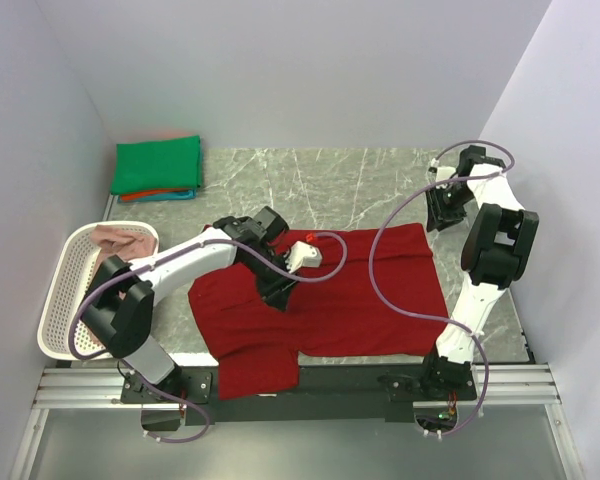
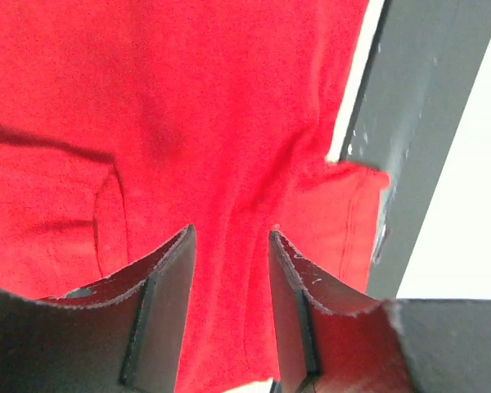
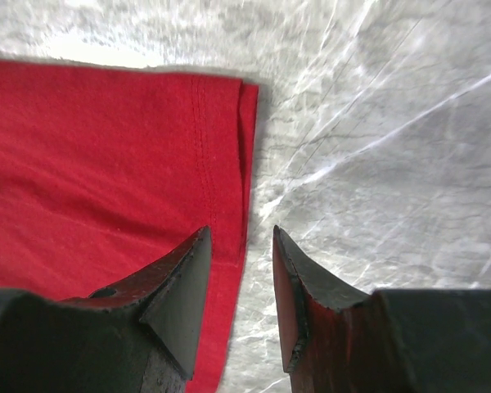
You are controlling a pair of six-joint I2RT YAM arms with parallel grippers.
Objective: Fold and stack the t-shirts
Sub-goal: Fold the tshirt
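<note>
Five t-shirts can be counted in all. One dark red t-shirt (image 1: 360,290) is laid out flat in the middle of the table (image 1: 310,185), and one part of it is hung over the near edge. Three more are folded in one pile at the far left corner: a green t-shirt (image 1: 160,165) is seen on top, an orange-red t-shirt (image 1: 145,195) under it, and what looks like a teal t-shirt (image 1: 185,196) at the bottom, though only a thin strip of that one is shown. One pink t-shirt (image 1: 125,240) is bunched up inside the one white basket (image 1: 65,300) at the left side of the table. Two grippers are seen. The left gripper (image 1: 278,295) is held low over the left half of the dark red t-shirt; in the left wrist view its two fingers are spread apart, the red cloth (image 2: 188,98) is seen through the gap, and nothing is pinched. The right gripper (image 1: 444,215) is held over the far right corner of the same shirt; in the right wrist view its two fingers are also spread apart, with the stitched edge of the shirt (image 3: 90,147) on one side and bare table on the other, and nothing is held.
</note>
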